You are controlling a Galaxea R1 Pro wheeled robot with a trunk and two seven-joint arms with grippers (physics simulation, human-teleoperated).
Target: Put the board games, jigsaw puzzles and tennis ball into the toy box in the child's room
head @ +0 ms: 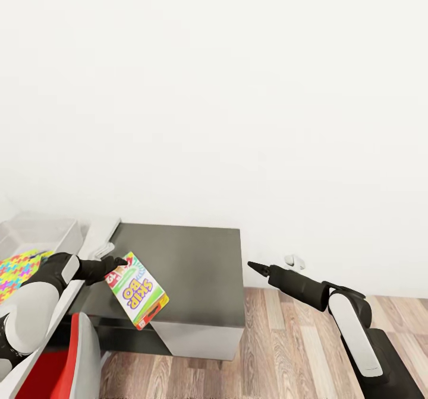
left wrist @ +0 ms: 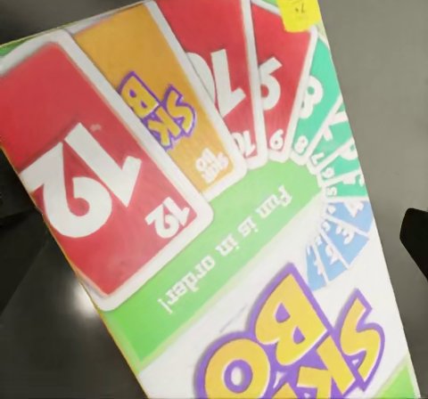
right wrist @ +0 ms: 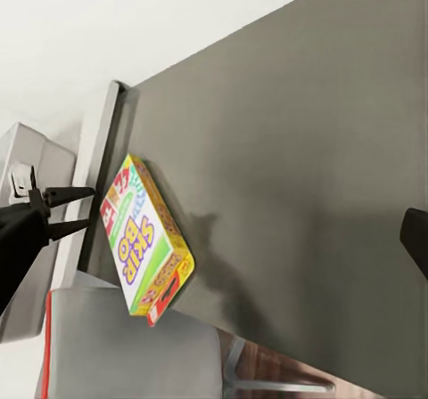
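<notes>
At the far left sits the light-grey toy box (head: 59,225), with a bright jigsaw puzzle (head: 18,268) lying in it, the box resting on the pale table (head: 102,233). Just right of that, the left gripper (head: 122,263) has its jaws open above the top corner of the SKIP-BO board game (head: 138,290), which lies on the edge of a dark grey cabinet (head: 190,268), its long axis slanting down and away from the jaws toward the right. So the toy box lies back to the left of the game, on the arm's own side, and the swing home looks short to me (the left arm is plainly the nearer one). Up close the lid reads "SKIP BO" in yellow letters edged with purple, "Fun is in order!" on a green band, and a fan of cards numbered 12, 10, 9, 8 among others; a small yellow corner sticker is too blurred to read. A red and grey chair (head: 71,363) stands below. Far right, the right gripper (head: 254,265) hovers empty over the wood floor (head: 285,339), its tips wide apart.
</notes>
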